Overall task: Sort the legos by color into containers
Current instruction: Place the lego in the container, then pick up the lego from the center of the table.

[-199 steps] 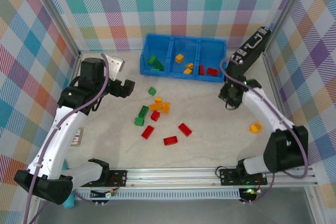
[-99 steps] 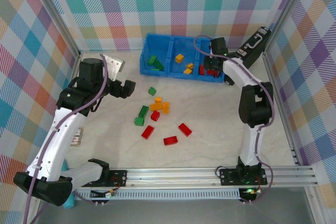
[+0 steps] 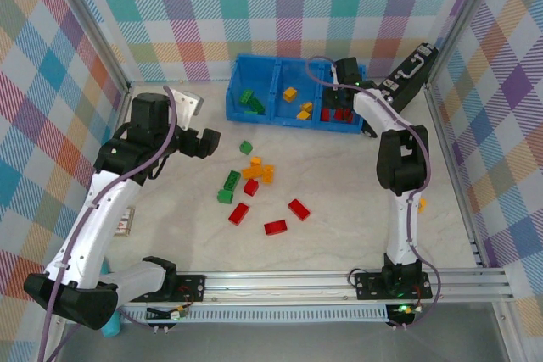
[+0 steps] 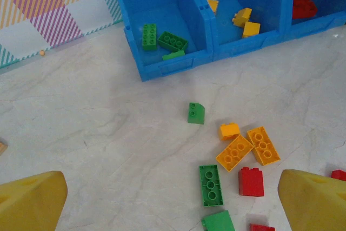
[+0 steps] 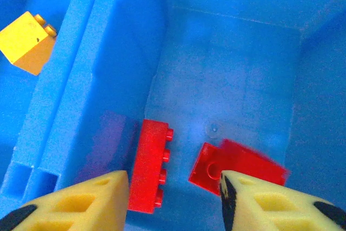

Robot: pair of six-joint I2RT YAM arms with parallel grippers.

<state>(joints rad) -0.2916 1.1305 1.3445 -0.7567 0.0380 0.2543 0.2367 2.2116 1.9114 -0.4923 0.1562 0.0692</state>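
The blue tray [image 3: 280, 121] stands at the back of the table. Green legos [image 4: 162, 39] lie in its left compartment, yellow ones [image 4: 243, 20] in the middle, red ones [image 3: 338, 114] in the right. My right gripper [image 3: 344, 99] hangs open over the right compartment, its fingers [image 5: 81, 204] either side of a red brick [image 5: 151, 166] lying on its side; a second red brick [image 5: 243, 167] looks blurred. My left gripper [image 3: 204, 142] hovers open left of the loose pile: green [image 4: 210, 185], orange [image 4: 234, 152] and red [image 4: 251, 181] legos.
More loose red legos [image 3: 275, 227] lie toward the table's front. A yellow lego [image 3: 421, 205] peeks out behind the right arm. A black case [image 3: 411, 69] leans at the back right corner. Aluminium frame posts and chequered walls enclose the table.
My right arm swung from the table's right side up to the tray's right compartment and now reaches a little deeper into it. The left arm has stayed put.
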